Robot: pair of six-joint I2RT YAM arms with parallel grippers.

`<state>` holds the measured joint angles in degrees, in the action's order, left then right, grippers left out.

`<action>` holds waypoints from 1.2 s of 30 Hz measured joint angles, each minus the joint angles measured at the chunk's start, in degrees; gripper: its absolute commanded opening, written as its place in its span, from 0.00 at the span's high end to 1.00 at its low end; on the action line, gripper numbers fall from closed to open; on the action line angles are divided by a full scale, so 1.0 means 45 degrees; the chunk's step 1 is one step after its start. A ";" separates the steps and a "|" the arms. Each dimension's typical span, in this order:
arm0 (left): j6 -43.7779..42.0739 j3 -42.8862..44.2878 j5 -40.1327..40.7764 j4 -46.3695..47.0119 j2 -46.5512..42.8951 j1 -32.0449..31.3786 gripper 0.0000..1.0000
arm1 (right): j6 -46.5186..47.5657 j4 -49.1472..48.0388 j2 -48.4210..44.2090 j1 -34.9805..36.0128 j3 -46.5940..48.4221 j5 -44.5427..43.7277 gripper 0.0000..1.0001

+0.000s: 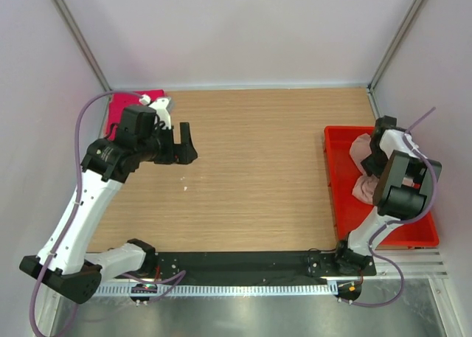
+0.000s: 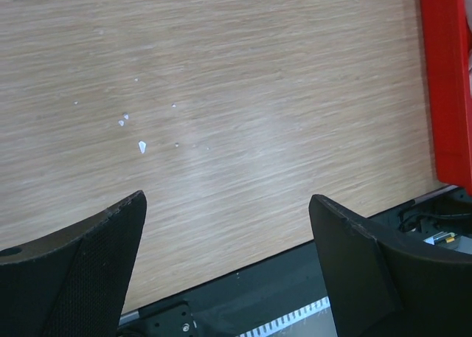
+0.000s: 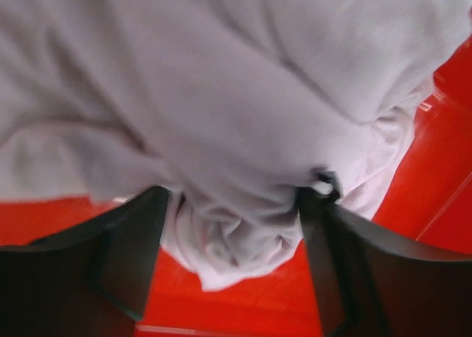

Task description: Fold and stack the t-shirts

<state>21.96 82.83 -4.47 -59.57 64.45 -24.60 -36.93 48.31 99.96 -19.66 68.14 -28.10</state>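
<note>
The bright magenta t-shirt [image 1: 118, 110] lies folded in the table's back left corner, partly hidden by my left arm. My left gripper [image 1: 183, 147] hovers just right of it, over bare wood, open and empty [image 2: 227, 200]. The pale dusty pink t-shirt [image 1: 363, 188] lies crumpled in the red bin [image 1: 339, 197]. My right gripper [image 1: 375, 154] reaches down into that bin. In the right wrist view its fingers [image 3: 234, 197] stand wide on either side of a bunched fold of the pale shirt [image 3: 221, 94], both touching the cloth.
The red bin's wall [image 2: 446, 79] stands at the table's right edge. A few small white specks [image 2: 141, 147] lie on the wood. Pale walls enclose the table at the back and sides. The black base rail [image 1: 243, 267] runs along the near edge.
</note>
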 measured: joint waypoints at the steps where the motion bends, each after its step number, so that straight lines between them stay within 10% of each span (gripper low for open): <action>1: -0.0039 0.0000 0.0024 -0.0049 0.0000 -0.0015 0.11 | 0.0039 -0.0180 0.0015 -0.0209 -0.0131 -0.0024 0.39; 5: -0.0058 0.0092 0.0083 -0.0369 0.0185 -0.0019 0.21 | 0.0204 -0.0622 0.0476 -0.0826 -0.0175 -0.0165 0.95; 12: 0.0481 0.0495 -0.0330 -0.0826 0.0651 -0.0019 0.28 | 0.0078 0.0379 0.0593 -0.0165 0.1141 -0.0330 0.99; 20: 0.2016 0.0695 -0.0869 -0.0889 0.0340 -0.0019 0.21 | 0.0092 0.2166 -0.0782 0.2861 0.7577 -0.0763 0.99; 31: 0.3725 0.1360 -0.0976 -0.0923 -0.1617 -0.0015 0.19 | 0.0690 0.2327 -0.5144 1.0996 1.0467 0.1554 0.99; 33: 0.3939 0.1365 -0.0981 -0.0942 -0.1812 -0.0015 0.15 | 0.0777 0.2249 -0.5260 1.2502 1.0001 0.2234 0.85; 34: 0.4017 0.1365 -0.0981 -0.0962 -0.1865 -0.0015 0.05 | 0.0758 0.2215 -0.5333 1.3124 0.9491 0.2701 0.46; 36: 0.4143 0.1384 -0.0986 -0.1059 -0.1972 -0.0015 0.00 | 0.0597 0.2084 -0.5450 1.3818 0.8014 0.3696 0.32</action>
<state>40.60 89.06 -8.91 -64.34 55.57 -24.67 -34.24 57.69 75.44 42.52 104.20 -11.46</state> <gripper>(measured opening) 0.940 0.486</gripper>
